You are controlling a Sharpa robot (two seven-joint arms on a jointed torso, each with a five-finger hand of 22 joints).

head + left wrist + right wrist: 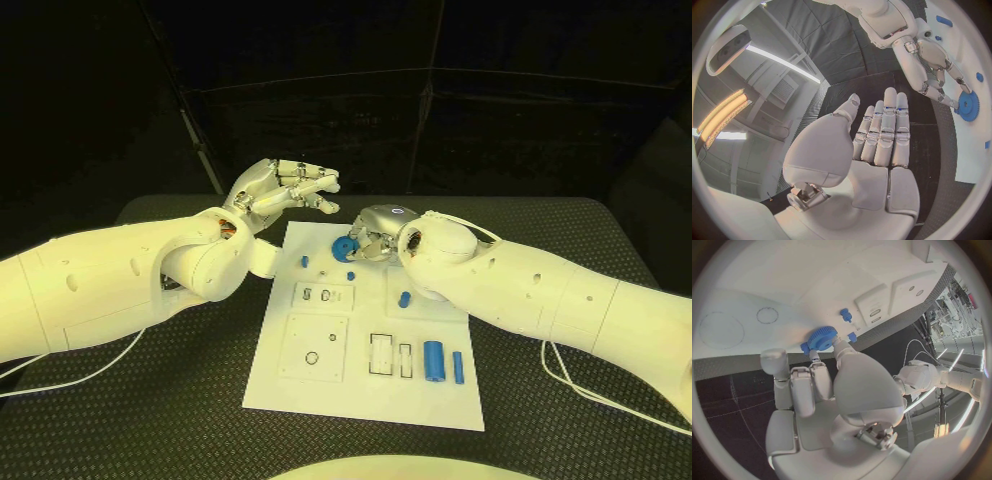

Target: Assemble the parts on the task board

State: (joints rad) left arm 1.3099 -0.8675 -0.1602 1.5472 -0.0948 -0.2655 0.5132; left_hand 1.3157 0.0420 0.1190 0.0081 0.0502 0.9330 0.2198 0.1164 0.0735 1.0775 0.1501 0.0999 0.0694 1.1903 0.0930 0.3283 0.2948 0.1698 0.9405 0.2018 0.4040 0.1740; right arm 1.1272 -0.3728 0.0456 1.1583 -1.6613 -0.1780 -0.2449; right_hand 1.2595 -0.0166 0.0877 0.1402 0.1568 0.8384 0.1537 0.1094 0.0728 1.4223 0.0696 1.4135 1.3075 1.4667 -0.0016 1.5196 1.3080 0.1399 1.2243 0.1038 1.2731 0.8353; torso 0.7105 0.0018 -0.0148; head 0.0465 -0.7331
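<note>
Table: my black table (173,400) has a dark, bumpy top.
On the table: my white task board (325,395) lies flat in the middle of it.
Board's place: its far end is near the back edge of the table.
Wires: thin white cables (577,385) lie on the table beside the board, one on each side.

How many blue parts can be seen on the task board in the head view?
6. A gear at the right hand, pegs at and, one beside the right arm, two cylinders near the front. The arm may hide more.
</note>
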